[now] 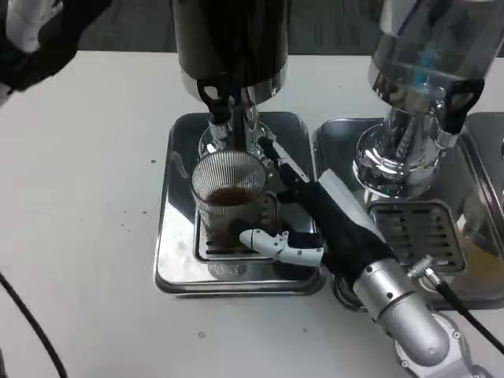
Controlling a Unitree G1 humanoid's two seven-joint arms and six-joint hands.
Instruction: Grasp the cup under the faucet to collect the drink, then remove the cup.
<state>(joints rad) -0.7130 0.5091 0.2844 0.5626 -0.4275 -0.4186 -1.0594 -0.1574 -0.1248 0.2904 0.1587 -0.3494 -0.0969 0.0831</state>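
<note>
A ribbed clear cup (228, 197) with brown drink in its bottom stands on the grate of a steel drip tray (175, 256), directly under the black faucet (223, 106) of the dark dispenser (230, 39). My right hand (331, 220) wraps the cup from the right. Its white thumb (276, 244) lies against the cup's lower front and its black fingers (277, 161) reach behind the rim. My left hand (35, 35) is high in the far left corner, well away from the dispenser and cut off by the frame edge.
A second dispenser (417, 79) with a clear tank stands to the right on its own steel tray (417, 228), close beside my right forearm. A black cable (27, 323) runs along the left edge. White tabletop lies left of and in front of the trays.
</note>
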